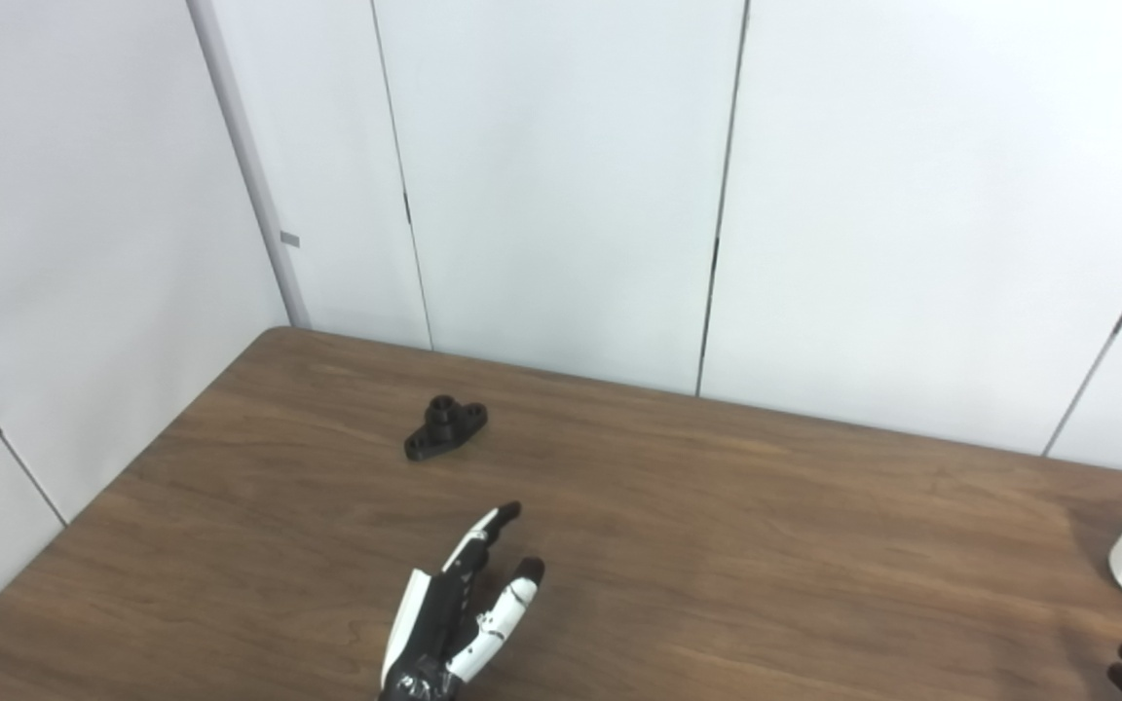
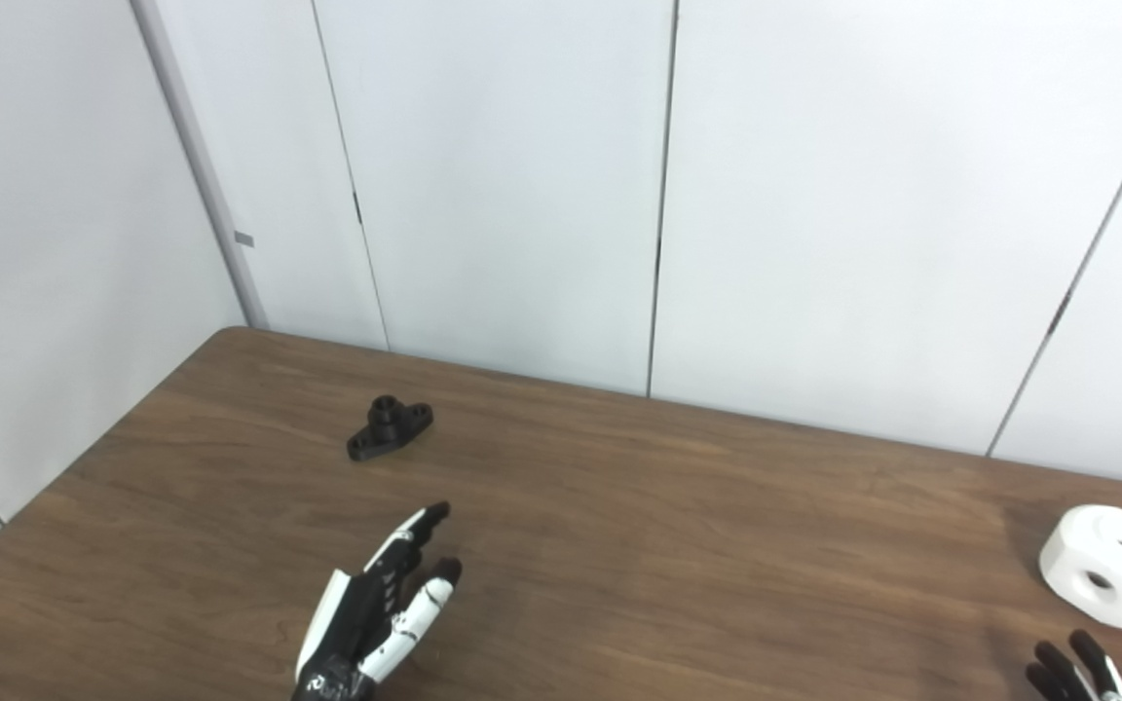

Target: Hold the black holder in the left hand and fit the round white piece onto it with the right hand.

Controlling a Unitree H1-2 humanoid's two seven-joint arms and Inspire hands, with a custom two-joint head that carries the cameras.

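- Lay flat on the bench (image 1: 717, 545) toward the far left corner: black holder (image 1: 445, 426), untouched, apparently set within the left hand's reach.
- Stretched toward it but stopped short: left hand (image 1: 459, 608), fingers (image 1: 493, 526) apart, holding nothing.
- Sat at the right edge, well apart: round white piece (image 2: 1111, 565).
- Peeked in just below it: right hand (image 2: 1072, 672), only fingertips visible; open or closed, impossible to tell.

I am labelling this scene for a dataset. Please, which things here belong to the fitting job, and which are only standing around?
Belongs to the job:
- black holder, lying on the table, untouched
- round white piece, at the right side, untouched
- left hand, open, short of the holder
- right hand, only fingertips visible

Only around:
- wooden table
- white wall panels
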